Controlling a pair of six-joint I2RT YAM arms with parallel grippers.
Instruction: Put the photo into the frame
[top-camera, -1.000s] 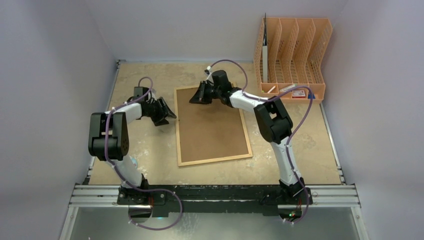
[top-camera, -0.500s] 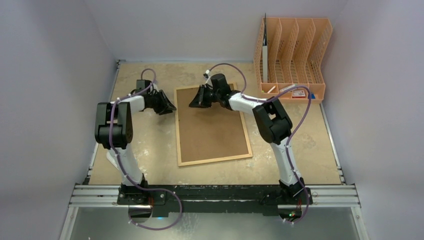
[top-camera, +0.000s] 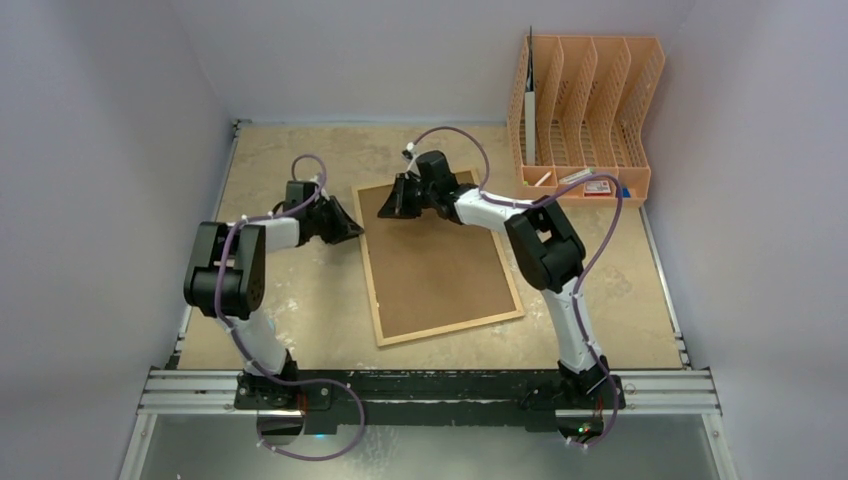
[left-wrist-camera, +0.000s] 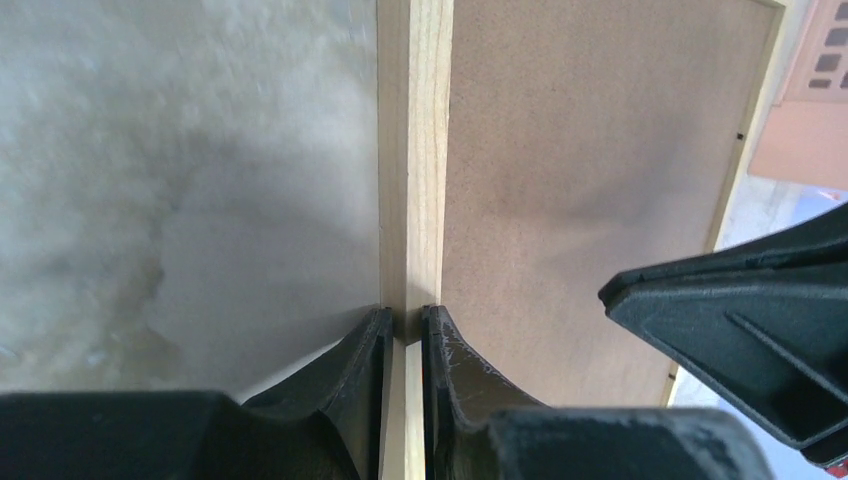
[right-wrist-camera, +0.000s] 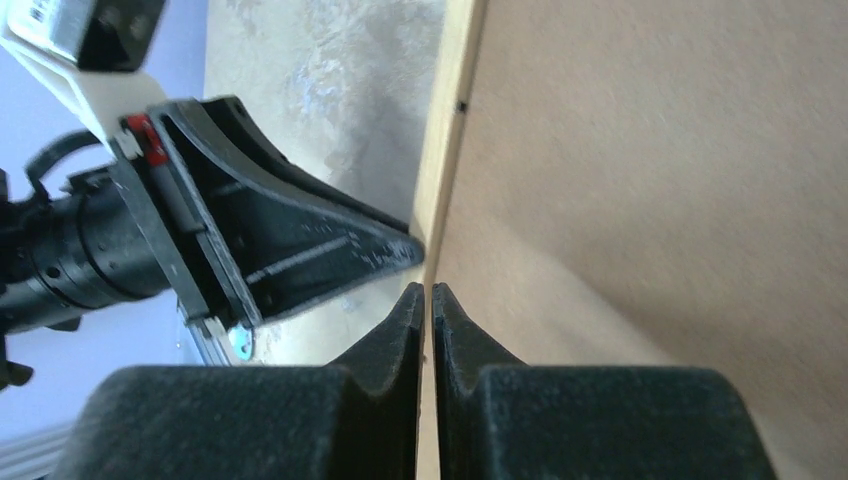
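Note:
The frame (top-camera: 445, 262) lies back up on the table, its brown fibreboard showing inside a thin light-wood border, and it is skewed to the table edges. My left gripper (top-camera: 357, 228) is shut on the frame's left border (left-wrist-camera: 414, 150), one finger on each side of the wood. My right gripper (top-camera: 388, 207) is shut above the fibreboard close to the frame's far left corner, nothing between its fingers. Each wrist view shows the other gripper: the right gripper (left-wrist-camera: 740, 335) and the left gripper (right-wrist-camera: 300, 240). The photo is out of view.
An orange file organiser (top-camera: 590, 105) stands at the back right, with small items in its front tray and a white sheet in its leftmost slot. Pale walls close off the left, back and right sides. A metal rail (top-camera: 430, 392) runs along the near edge.
My left gripper moved in and closed on the frame's left border. The frame has shifted to the right and turned, its near end swinging right. My right gripper stayed above the fibreboard.

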